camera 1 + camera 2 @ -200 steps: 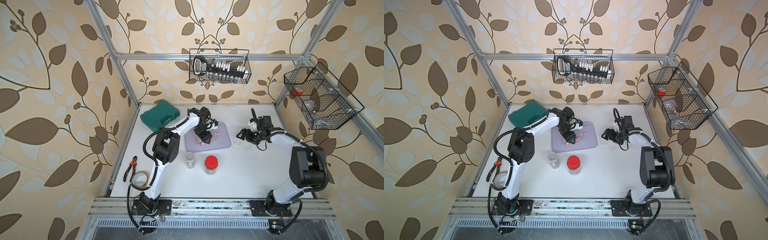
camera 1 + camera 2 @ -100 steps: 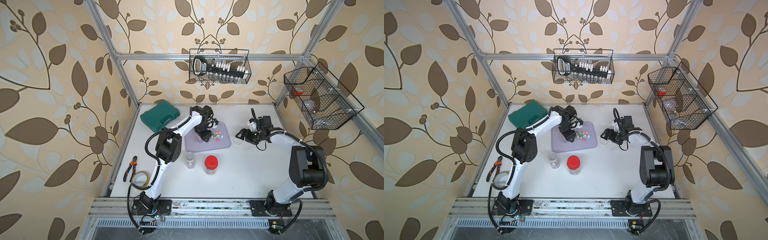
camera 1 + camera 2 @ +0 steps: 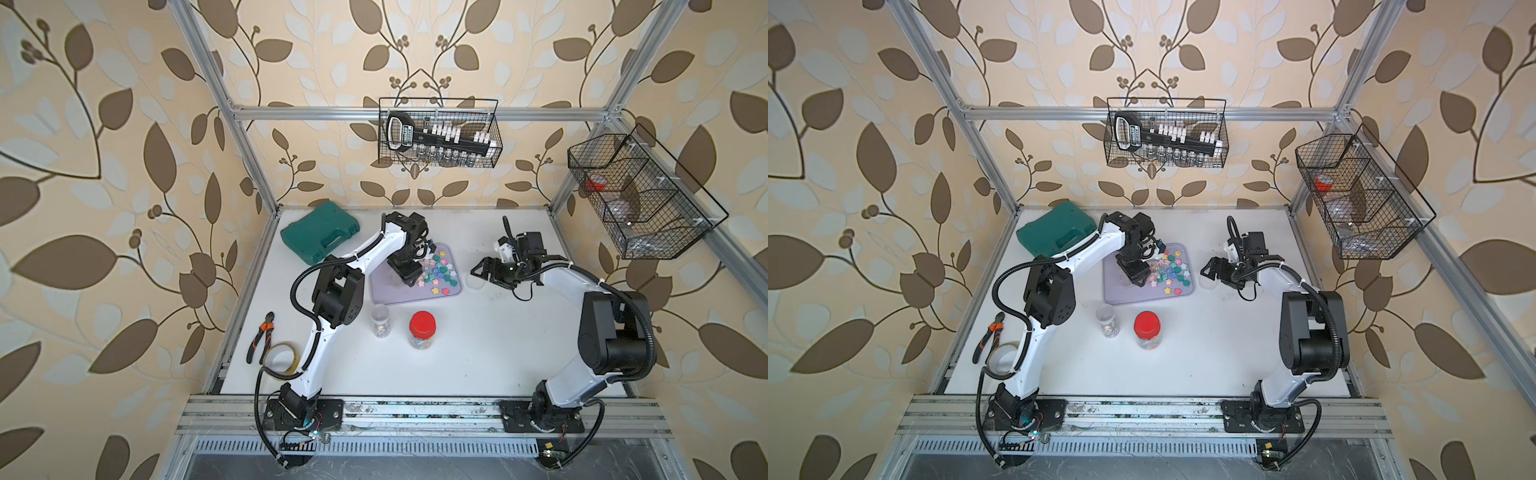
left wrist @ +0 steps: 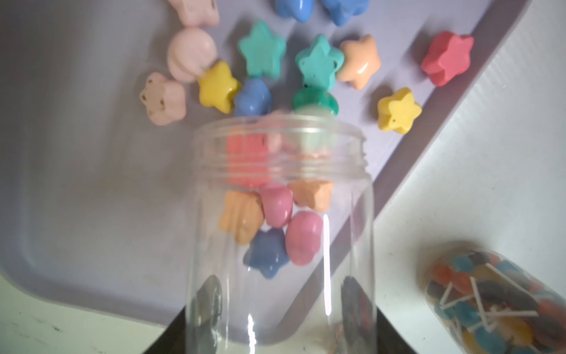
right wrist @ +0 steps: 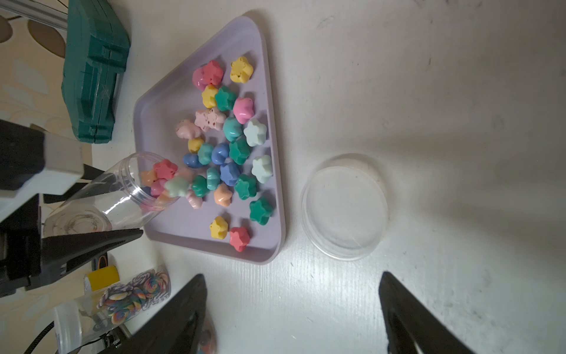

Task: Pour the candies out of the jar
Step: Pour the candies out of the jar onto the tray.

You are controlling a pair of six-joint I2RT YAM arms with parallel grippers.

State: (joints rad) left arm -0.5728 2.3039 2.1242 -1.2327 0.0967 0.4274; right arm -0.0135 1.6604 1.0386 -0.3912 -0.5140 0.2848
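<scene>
Clear plastic jar [image 4: 281,214] clamped in the left pincer [image 5: 92,208], mouth tilted down over the lilac tray [image 5: 159,104]; candies [image 5: 232,147] strewn across it, a few inside the jar. Right pincer [image 5: 291,275] gaping, empty, by the clear lid [image 5: 344,208] on the surface [image 5: 428,92].

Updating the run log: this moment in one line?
left gripper: shut on jar, tilted over tray | candies: mostly on tray | right gripper: open, empty
</scene>
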